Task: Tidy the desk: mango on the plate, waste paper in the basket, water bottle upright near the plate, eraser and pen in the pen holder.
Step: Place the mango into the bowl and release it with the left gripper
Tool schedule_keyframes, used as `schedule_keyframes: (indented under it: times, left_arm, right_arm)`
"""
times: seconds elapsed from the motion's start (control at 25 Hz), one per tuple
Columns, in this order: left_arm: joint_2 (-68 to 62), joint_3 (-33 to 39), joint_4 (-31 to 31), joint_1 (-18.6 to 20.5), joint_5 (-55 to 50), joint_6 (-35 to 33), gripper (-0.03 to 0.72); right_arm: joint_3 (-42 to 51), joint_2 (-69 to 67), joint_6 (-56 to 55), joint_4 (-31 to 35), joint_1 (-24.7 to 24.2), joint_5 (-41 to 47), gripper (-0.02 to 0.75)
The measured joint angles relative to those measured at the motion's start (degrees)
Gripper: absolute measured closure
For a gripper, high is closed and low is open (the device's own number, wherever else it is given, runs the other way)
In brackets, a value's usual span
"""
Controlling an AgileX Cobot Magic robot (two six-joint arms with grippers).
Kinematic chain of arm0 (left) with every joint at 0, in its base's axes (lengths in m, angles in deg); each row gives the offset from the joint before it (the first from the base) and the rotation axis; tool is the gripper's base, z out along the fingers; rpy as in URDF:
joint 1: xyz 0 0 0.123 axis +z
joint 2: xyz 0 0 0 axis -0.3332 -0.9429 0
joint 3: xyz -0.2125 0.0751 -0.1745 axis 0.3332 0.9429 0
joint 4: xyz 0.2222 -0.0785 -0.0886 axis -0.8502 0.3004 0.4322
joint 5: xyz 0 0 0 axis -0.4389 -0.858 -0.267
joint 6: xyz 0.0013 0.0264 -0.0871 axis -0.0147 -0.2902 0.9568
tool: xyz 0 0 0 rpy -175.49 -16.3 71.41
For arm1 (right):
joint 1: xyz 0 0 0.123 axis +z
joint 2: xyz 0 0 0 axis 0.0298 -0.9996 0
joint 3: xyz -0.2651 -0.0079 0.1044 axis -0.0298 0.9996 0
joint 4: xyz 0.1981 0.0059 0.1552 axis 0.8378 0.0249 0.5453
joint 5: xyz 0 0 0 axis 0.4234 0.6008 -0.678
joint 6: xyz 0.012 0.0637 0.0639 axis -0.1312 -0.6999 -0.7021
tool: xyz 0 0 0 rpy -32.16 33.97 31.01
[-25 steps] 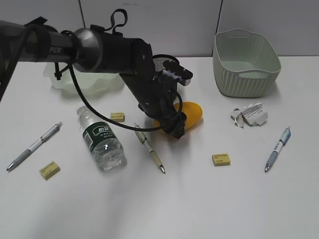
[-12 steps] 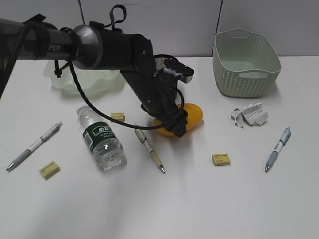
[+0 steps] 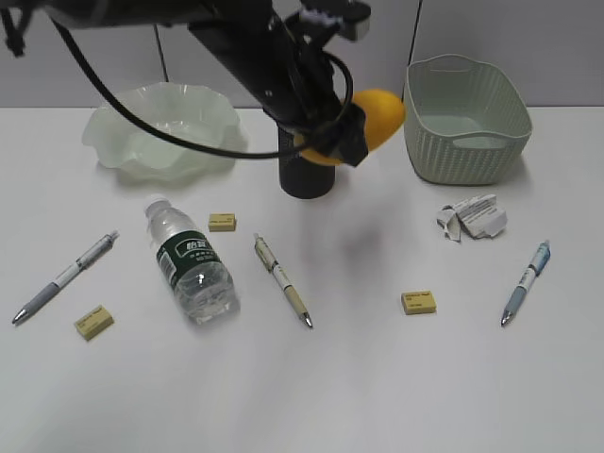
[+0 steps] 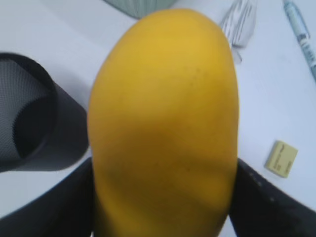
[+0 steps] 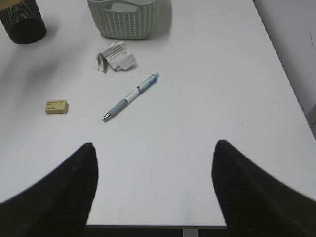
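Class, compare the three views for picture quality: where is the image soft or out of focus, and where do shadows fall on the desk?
Left wrist view: the mango fills the frame, its surface soft and blurred from closeness. Exterior view: sharp overall, with a faint grey shadow on the desk below the lifted mango. Right wrist view: evenly lit, the pen and waste paper crisp, the dark right gripper fingers blurred at the bottom.

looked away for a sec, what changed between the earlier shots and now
The left claw has closed on the mango and lifted it off the desk; it now hangs in front of the pen holder. The plate is now unblocked. The water bottle, pens, erasers, waste paper and basket stayed put, and the right claw stayed open.
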Motion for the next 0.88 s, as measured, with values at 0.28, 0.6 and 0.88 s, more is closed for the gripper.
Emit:
schedule_keyframes:
  times: [0.28, 0.6, 0.88]
  left_arm:
    - [8.4, -2.2, -0.1, 5.9, 0.3, 0.0, 0.126]
    - [10.6, -2.4, 0.1, 20.5, 0.5, 0.0, 0.126]
    - [7.3, -2.5, 5.6, 30.6, 4.3, 0.0, 0.126]
  right_arm:
    - [0.0, 0.0, 0.0, 0.0, 0.0, 0.0, 0.169]
    - [0.0, 0.0, 0.0, 0.0, 0.0, 0.0, 0.169]
    - [0.0, 0.0, 0.0, 0.0, 0.0, 0.0, 0.169]
